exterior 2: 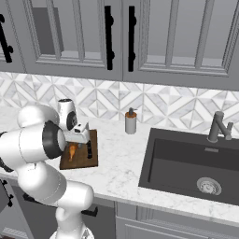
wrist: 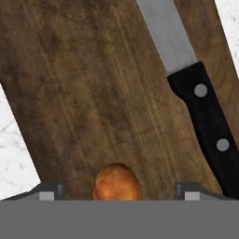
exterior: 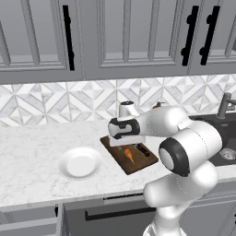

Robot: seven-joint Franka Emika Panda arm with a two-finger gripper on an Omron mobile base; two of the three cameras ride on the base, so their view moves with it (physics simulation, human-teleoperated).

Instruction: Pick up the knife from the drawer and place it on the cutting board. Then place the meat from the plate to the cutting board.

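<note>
Meat (wrist: pixel 116 182) sits on the cutting board (wrist: pixel 93 93) between your end effector (wrist: pixel 116 196) tips (spread, released); knife (wrist: pixel 196 107) lies alongside. Final step: lift straight off.

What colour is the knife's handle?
Black, with two silver rivets; the knife shows best in the hand view.

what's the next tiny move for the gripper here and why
Probably lift the gripper straight up and clear. The knife already lies on the cutting board, the plate is bare, and the meat rests on the board between the fingertips, which stand apart on either side of it. Both placements look done, so backing off seems to be what remains.
</note>
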